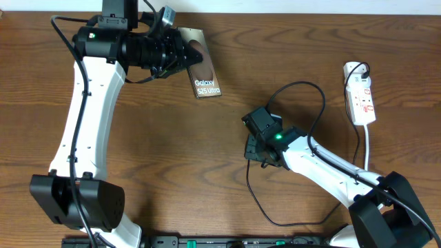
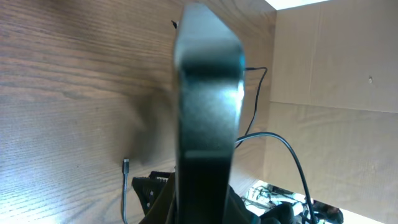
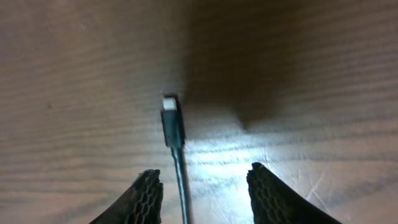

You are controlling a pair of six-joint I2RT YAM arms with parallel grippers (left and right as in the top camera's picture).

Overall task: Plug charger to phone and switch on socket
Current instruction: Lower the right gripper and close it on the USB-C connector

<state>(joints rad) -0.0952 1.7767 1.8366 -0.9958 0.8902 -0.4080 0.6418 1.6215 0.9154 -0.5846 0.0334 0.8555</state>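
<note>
The phone (image 1: pixel 205 74), a dark brownish slab with white "Galaxy S25 Ultra" text, is at the back centre-left. My left gripper (image 1: pixel 180 49) is shut on its middle. In the left wrist view the phone (image 2: pixel 208 93) shows edge-on, running away from the jaws (image 2: pixel 205 208). The charger (image 1: pixel 321 103), a thin black cable, loops across the right half of the table. Its connector tip (image 3: pixel 171 119) lies flat on the wood. My right gripper (image 1: pixel 256 146) hovers low over it, open, with the cable running between the fingers (image 3: pixel 205 186), not touching them. The white socket (image 1: pixel 361 96) lies at the far right.
A black plug and a white cord (image 1: pixel 367 148) join the socket. The charger's slack curves along the front of the table (image 1: pixel 275 223). The arm bases stand at the front left and the front right. The left wrist view also shows the charger tip (image 2: pixel 126 165) on the wood.
</note>
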